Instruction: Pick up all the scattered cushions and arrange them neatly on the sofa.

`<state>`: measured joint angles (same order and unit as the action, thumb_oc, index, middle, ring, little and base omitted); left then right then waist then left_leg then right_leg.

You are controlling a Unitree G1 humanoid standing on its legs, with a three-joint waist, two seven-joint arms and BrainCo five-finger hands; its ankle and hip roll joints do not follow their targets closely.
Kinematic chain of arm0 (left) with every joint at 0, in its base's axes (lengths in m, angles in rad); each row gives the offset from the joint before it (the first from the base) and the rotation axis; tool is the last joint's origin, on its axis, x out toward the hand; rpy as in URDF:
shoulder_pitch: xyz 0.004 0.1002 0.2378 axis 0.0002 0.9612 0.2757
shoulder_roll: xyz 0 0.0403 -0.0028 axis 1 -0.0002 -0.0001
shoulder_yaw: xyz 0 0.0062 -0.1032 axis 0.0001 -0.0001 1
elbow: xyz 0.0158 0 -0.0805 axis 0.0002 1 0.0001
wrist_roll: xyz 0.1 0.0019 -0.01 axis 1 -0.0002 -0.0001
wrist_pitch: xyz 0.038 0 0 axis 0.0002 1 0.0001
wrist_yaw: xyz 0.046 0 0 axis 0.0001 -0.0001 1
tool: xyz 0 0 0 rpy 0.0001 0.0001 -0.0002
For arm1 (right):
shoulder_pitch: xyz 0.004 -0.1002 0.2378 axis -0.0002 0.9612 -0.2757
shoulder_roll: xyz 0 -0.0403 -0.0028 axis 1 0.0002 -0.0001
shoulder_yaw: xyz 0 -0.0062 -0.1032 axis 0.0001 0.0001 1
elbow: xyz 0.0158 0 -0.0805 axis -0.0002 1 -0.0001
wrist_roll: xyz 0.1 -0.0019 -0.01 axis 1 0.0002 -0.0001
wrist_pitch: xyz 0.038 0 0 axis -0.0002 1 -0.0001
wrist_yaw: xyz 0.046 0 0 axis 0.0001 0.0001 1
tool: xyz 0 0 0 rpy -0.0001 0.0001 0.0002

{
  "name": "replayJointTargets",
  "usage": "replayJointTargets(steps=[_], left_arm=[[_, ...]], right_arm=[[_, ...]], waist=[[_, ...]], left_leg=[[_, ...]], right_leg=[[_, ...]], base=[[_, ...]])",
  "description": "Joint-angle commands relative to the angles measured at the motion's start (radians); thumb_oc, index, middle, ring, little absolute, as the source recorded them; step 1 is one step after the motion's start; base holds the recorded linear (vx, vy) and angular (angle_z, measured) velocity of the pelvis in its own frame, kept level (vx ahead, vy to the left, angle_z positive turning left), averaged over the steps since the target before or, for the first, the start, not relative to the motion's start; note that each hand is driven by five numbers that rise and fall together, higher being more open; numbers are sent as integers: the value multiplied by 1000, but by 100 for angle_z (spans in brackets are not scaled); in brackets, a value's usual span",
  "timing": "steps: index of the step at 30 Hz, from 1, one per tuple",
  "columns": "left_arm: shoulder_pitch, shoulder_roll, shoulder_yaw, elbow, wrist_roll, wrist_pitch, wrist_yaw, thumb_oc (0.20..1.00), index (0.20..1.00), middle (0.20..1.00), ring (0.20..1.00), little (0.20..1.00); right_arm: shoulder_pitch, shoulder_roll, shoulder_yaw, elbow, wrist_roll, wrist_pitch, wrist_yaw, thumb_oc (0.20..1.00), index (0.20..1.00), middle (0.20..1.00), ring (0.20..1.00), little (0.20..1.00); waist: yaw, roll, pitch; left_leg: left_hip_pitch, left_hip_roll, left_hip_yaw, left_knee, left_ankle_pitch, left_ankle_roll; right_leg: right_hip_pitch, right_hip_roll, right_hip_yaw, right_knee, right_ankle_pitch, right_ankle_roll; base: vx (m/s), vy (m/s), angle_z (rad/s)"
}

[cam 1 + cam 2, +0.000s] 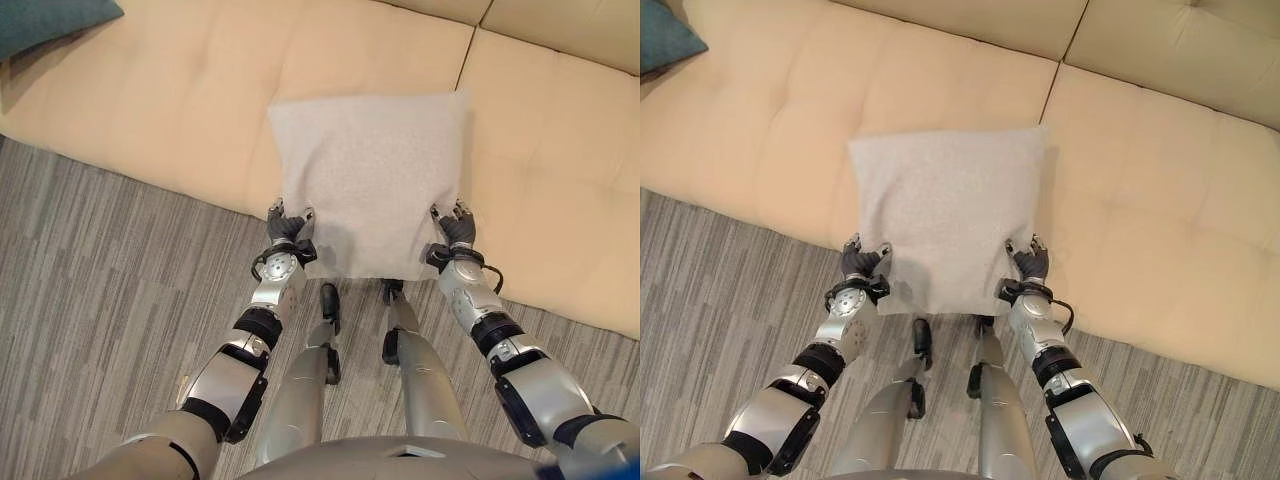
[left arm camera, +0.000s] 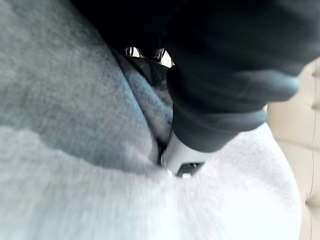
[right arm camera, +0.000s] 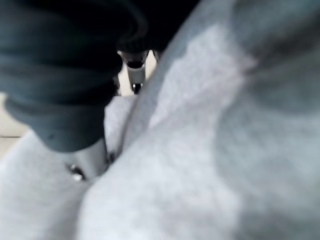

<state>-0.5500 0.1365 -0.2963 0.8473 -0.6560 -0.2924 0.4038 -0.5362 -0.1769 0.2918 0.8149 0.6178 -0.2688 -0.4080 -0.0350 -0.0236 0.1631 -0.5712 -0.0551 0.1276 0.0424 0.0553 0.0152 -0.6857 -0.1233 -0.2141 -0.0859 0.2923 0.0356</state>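
Cushion [image 1: 368, 180], pale grey, square and softly napped, held flat between both hands above the front edge of the beige tufted sofa [image 1: 180, 110], its far edge squared toward the backrest. Left hand [image 1: 288, 228] and right hand [image 1: 455, 226] grip its left and right sides, fingers curled into the fabric. Teal cushion [image 1: 45, 20] lies at the sofa's far left; grey striped carpet [image 1: 90, 290] below.

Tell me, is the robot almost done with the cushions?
Partly. A teal cushion already lies on the sofa, at its far left. In hand: the grey cushion, held by the left hand and right hand at its two sides, partly over the seat with its near edge past the front. Left: setting it down neatly, probably by the teal one.
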Motion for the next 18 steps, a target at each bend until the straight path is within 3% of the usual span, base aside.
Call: replayJointTargets(steps=[1,10,18], left_arm=[[-34,-63,-72,-58,-4,-35,-51,200,200,200,200,200],[163,-32,-64,-310,22,-30,-101,200,200,200,200,200],[383,60,-66,-596,83,-2,-208,200,200,200,200,200]], right_arm=[[-74,148,65,-115,9,-68,91,200,200,200,200,200],[180,121,14,-335,22,-78,162,200,200,200,200,200],[443,-26,-87,-609,-223,-50,201,200,200,200,200,200]], waist=[[28,-4,21],[20,0,-40],[2,11,-112]], left_leg=[[72,31,-69,-53,0,-98],[276,42,-51,-105,-23,-94],[451,77,-29,-118,-49,-97]], right_leg=[[160,-31,19,22,-114,159],[356,-22,3,0,-153,162],[531,2,-24,-1,-227,150]], base=[[0,0,0],[91,-37,-1],[113,-87,5]])
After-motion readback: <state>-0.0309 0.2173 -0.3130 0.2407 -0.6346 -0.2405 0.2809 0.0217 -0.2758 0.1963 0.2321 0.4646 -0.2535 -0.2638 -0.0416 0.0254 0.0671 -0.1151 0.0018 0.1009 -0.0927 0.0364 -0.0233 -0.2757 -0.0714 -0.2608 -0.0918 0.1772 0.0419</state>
